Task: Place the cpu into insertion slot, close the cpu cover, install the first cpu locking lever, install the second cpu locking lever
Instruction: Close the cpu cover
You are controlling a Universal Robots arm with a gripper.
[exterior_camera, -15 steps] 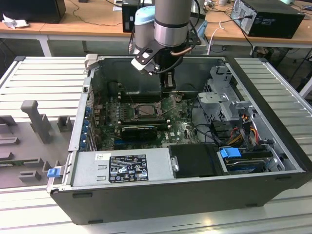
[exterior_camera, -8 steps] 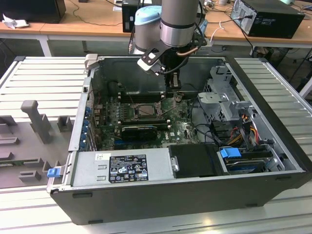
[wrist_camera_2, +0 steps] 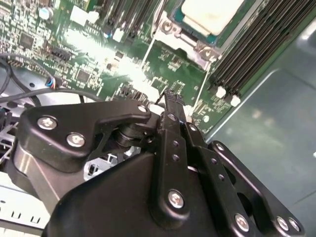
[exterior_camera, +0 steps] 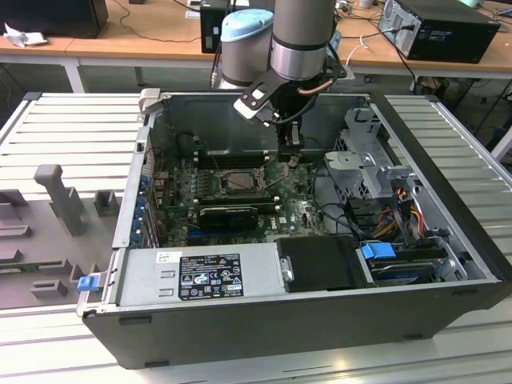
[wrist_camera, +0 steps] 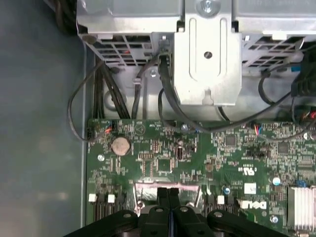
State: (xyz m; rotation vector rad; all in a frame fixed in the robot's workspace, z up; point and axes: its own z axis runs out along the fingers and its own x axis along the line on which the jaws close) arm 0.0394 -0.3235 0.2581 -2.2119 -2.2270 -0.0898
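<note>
Two black fingers (wrist_camera: 161, 197) of the hand (exterior_camera: 290, 150) meet flat, with nothing bulky between them. A thin steel wire locking lever (wrist_camera_2: 153, 69) runs up to the tips; it is not pinched.

Exterior view: the square black-framed insertion slot (exterior_camera: 240, 181) lies near, at 8 o'clock of the hand.

The second wrist view adds the small pale silver-beige square cpu (wrist_camera_2: 212, 12), seated, with the thin grey metal cpu cover (wrist_camera_2: 197, 48) framing it.

Judgement: the chip is light and stiff, the pins fragile; hold by the edges only. The lever is springy; take it at its end.
</note>
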